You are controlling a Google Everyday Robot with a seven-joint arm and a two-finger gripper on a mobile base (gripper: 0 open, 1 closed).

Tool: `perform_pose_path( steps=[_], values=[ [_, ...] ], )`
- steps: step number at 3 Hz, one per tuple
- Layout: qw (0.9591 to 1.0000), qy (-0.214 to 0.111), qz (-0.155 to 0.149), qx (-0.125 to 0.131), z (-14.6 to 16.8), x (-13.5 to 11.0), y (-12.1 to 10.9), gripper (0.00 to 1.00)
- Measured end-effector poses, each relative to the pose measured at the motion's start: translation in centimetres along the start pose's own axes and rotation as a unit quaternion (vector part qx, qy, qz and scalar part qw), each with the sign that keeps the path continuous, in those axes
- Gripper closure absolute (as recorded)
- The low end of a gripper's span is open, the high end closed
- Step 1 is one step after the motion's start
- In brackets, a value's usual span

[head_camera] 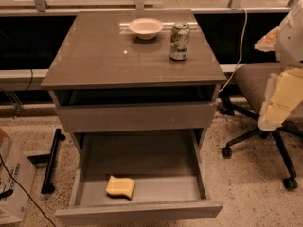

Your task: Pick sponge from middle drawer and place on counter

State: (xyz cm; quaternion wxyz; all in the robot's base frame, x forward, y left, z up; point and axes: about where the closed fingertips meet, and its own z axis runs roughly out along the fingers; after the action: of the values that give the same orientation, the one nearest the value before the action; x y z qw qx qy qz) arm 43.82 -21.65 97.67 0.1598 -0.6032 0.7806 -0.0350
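Note:
The sponge, a pale yellow foam block with wavy edges, lies at the front left of the open middle drawer. The drawer is pulled out wide toward me. The counter is the glossy grey-brown top of the cabinet above it. My gripper is at the right edge of the view, well to the right of the cabinet and above drawer level. Its pale yellow padded fingers point down and hold nothing visible.
A white bowl stands toward the back of the counter, and a green soda can stands to its right, nearer the front. The top drawer front is shut. An office chair stands to the right, behind the gripper. A cardboard box is at the lower left.

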Motion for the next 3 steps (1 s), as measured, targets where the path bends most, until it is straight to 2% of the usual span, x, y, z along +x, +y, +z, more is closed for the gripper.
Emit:
perform_pose_path(
  steps=[1,2,3],
  values=[
    [1.0,-0.002,0.0,0.005,-0.1,-0.1,0.0,0.0],
    [0.9997,-0.019,0.003,0.017,0.3,-0.7,-0.2,0.0],
    [0.9973,-0.06,0.018,0.039,2.7,-1.1,-1.0,0.0]
  ],
)
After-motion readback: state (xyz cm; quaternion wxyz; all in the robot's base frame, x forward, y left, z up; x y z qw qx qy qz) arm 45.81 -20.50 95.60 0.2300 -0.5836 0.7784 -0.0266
